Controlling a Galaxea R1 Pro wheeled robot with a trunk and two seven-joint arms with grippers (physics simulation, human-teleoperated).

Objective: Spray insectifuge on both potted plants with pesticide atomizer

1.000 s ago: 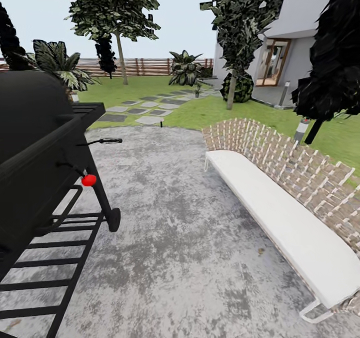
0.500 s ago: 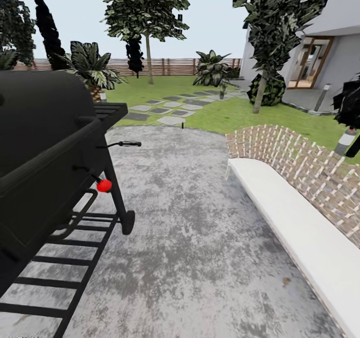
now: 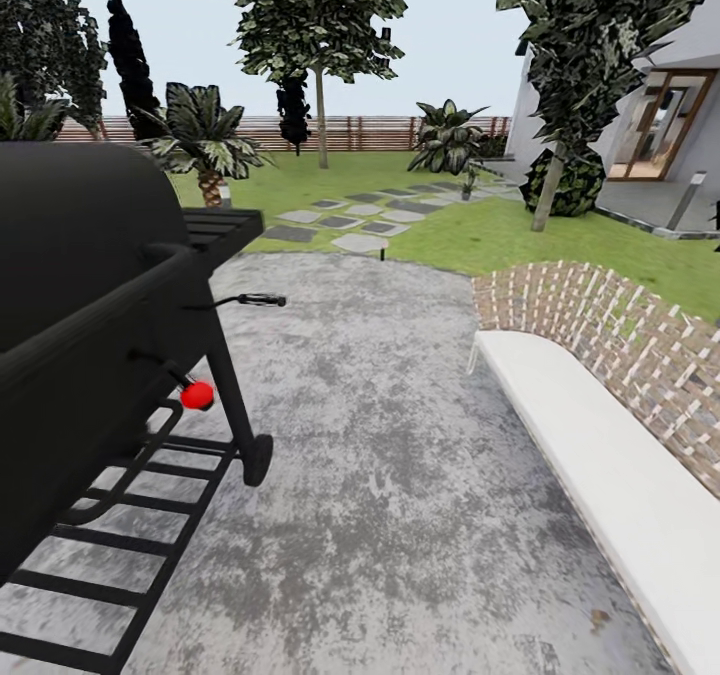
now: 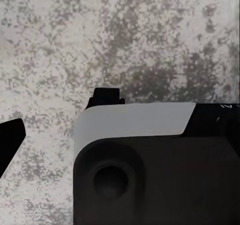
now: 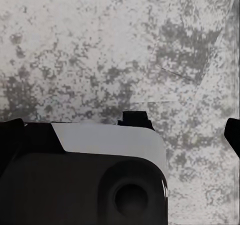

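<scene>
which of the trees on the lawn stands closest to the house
The tree at the head view's right, its thin trunk rising beside the round dark bush near the house. The other trees stand far back along the wooden fence.

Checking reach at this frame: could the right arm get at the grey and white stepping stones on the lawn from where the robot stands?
Probably not. The grey and white stepping stones lie far ahead, across the mottled grey patio; the right wrist view looks down at paving.
</scene>
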